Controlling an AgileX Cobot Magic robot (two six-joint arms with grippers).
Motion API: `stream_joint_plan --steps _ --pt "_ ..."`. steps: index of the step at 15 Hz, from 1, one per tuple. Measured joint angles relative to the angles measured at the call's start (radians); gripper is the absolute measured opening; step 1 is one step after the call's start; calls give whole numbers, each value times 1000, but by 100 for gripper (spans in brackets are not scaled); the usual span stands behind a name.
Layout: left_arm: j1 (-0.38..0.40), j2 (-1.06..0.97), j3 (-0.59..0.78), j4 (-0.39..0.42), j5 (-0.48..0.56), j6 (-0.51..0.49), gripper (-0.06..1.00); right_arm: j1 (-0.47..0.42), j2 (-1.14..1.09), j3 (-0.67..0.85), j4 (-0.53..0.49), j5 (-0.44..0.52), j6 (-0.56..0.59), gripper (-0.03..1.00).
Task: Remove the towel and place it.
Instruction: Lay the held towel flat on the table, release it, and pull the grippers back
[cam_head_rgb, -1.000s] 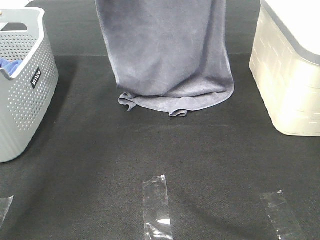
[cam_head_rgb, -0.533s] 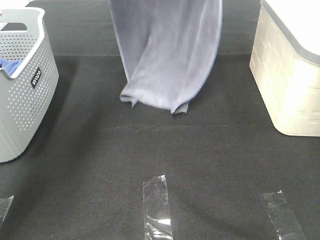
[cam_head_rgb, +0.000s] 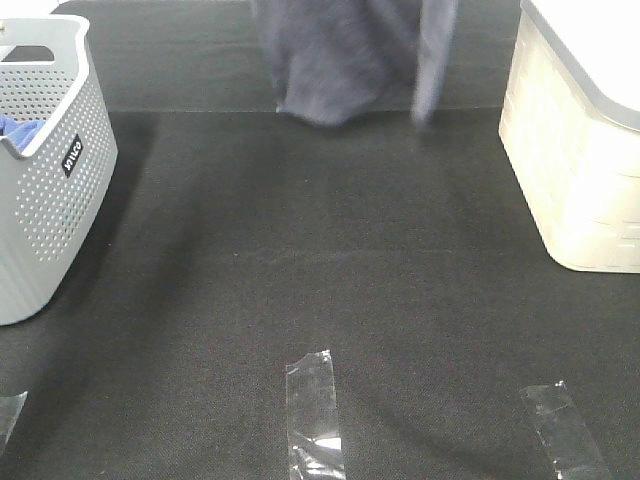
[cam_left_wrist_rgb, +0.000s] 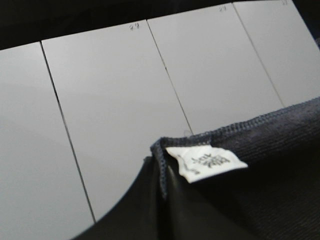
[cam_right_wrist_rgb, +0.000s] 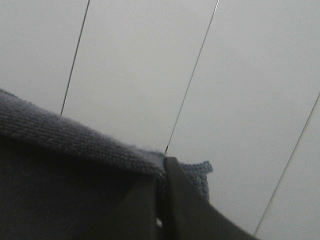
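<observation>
The slate grey-blue towel (cam_head_rgb: 345, 60) hangs at the top centre of the exterior high view, its lower end clear of the black table and its upper part cut off by the frame edge. Neither gripper shows in that view. In the left wrist view my left gripper (cam_left_wrist_rgb: 162, 182) is shut on a towel (cam_left_wrist_rgb: 260, 145) corner, right beside the small white tag (cam_left_wrist_rgb: 205, 161). In the right wrist view my right gripper (cam_right_wrist_rgb: 162, 192) is shut on another hemmed corner of the towel (cam_right_wrist_rgb: 60, 140). Both wrist cameras face pale wall panels.
A grey perforated basket (cam_head_rgb: 45, 170) with a bright blue cloth (cam_head_rgb: 18, 128) inside stands at the left. A cream lidded bin (cam_head_rgb: 575, 130) stands at the right. Strips of clear tape (cam_head_rgb: 315, 410) lie on the black table (cam_head_rgb: 320, 270) near its front edge.
The towel has risen: a second ago its lower edge lay bunched on the table, now it hangs clear near the top of the view, gathered narrower.
</observation>
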Motion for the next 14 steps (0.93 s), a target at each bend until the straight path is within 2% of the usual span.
stream_joint_plan --steps 2,4,6,8,10,11,12,14 --pt "-17 17 0 -81 193 -11 0 9 4 41 25 146 0 0" --pt "-34 26 1 -232 461 13 0 15 7 83 49 277 0 0" --pt "-38 26 1 -424 720 120 0 19 8 117 72 404 0 0" --pt "-36 26 1 -577 942 239 0 18 8 124 105 568 0 0" --pt "-28 26 1 -696 1097 307 0 9 8 124 154 715 0 0" --pt "-26 26 0 -723 1174 326 0 8 8 124 175 782 0 0" --pt "-26 27 0 -734 1219 334 0 8 8 124 189 840 0 0" --pt "-26 28 0 -750 1238 327 0 8 6 131 197 865 1 0"
